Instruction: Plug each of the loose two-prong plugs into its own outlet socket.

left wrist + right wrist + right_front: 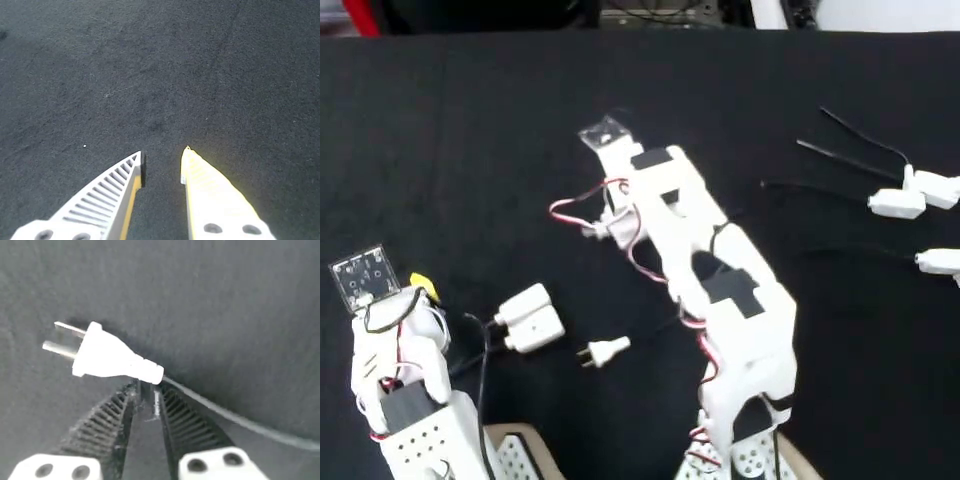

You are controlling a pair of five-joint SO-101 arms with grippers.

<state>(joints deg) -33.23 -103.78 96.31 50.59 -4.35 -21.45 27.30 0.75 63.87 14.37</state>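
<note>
white plug [107, 357], cord end just beyond tips of shut, empty right gripper [146, 392]; left gripper [162, 160] agape

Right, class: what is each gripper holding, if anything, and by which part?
The right gripper is shut on nothing, a white two-prong plug lying just beyond its tips, prongs pointing away. The left gripper is open and holds nothing.

A matte black cloth-covered table [470, 120] spread across the scene. Beyond its far edge, a bright red object [362, 15] stood at one corner and a plain white panel [890, 14] at the other, with dark clutter between them.
</note>
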